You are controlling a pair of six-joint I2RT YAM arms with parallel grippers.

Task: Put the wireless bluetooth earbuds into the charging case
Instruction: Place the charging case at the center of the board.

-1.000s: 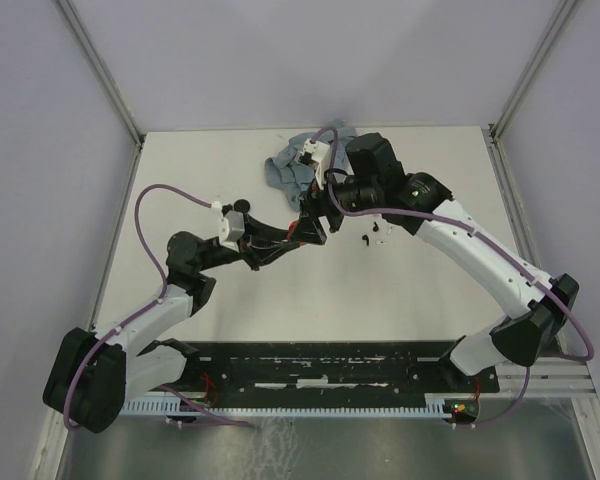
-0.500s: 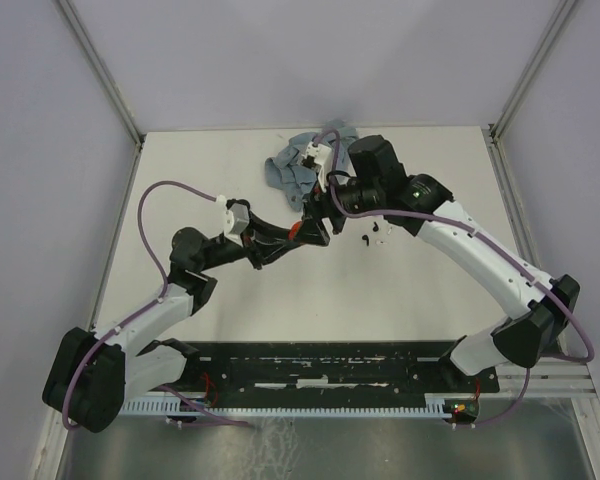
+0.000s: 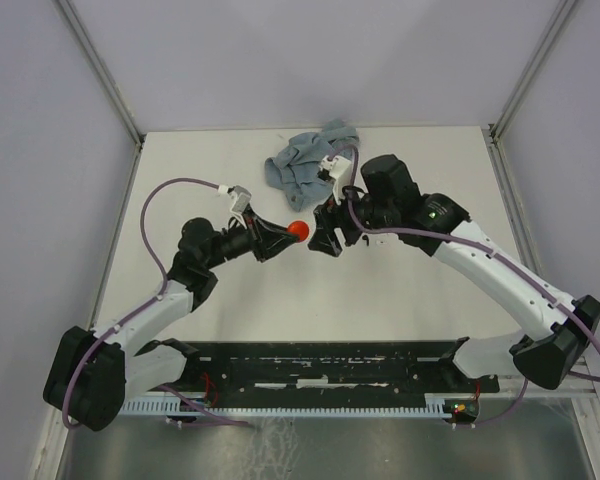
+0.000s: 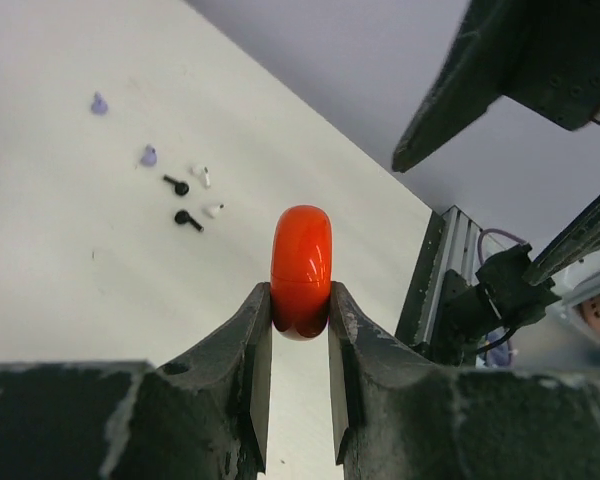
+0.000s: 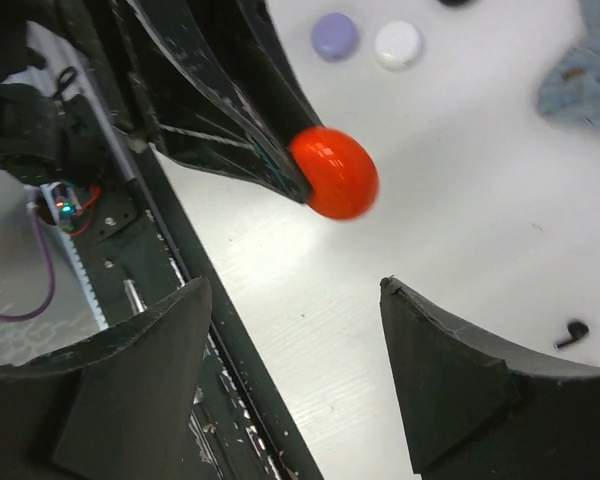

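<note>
Above the table point(image 3: 410, 290), pinched the charging case point(image 4: 301, 245) by its glossy end with left gripper point(image 4: 300, 300), right gripper point(image 5: 295, 285) agape, empty; risked squirting it loose.

charging case point(image 4: 302, 250) in left claw point(image 4: 300, 318) | right claw point(image 3: 318, 234) beside | cloth point(image 3: 305, 165) behind

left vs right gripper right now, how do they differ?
Left gripper is shut on the red charging case; right gripper is open and empty. Left fingers sit close together; right fingers spread wide. Both are black and point at each other over the table.
</note>
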